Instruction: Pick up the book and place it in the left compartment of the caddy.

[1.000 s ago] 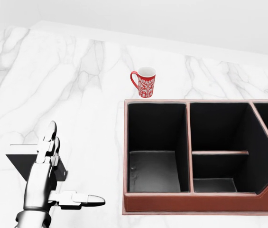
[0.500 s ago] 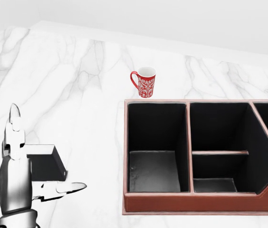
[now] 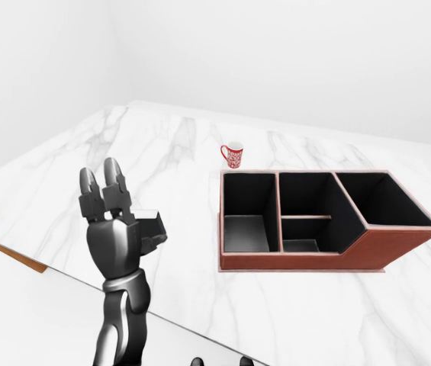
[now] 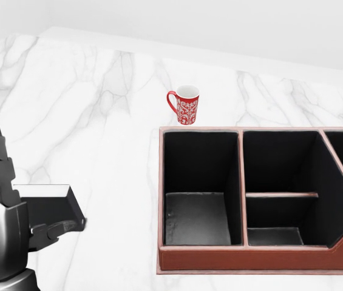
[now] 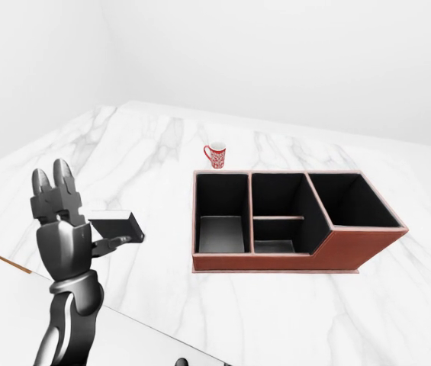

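The book [image 4: 51,208] is a dark grey slab with a pale top edge, lying on the white marble counter [image 4: 98,121] at the lower left of the head view. My left hand [image 5: 78,217] stands upright just left of it and hides its left part. The fingers [image 5: 53,183] point straight up, spread off the book. The thumb [image 4: 59,230] reaches along the book's lower edge; I cannot tell if it touches. The caddy [image 4: 244,258] is reddish-brown with black insides, to the right. Its left compartment [image 4: 198,182] holds nothing. My right hand is barely seen, just its dark tips at the bottom edge of the eye views.
A red and white patterned mug [image 4: 185,104] stands just above the caddy's upper left corner. The counter's near edge [image 3: 17,259] runs diagonally across the lower left of the left-eye view. Bare marble lies between the book and the caddy.
My left hand has risen and swung left, closer to the camera, turning its back to me. Its thumb now lies by the book's lower edge. The book, caddy and mug have stayed put.
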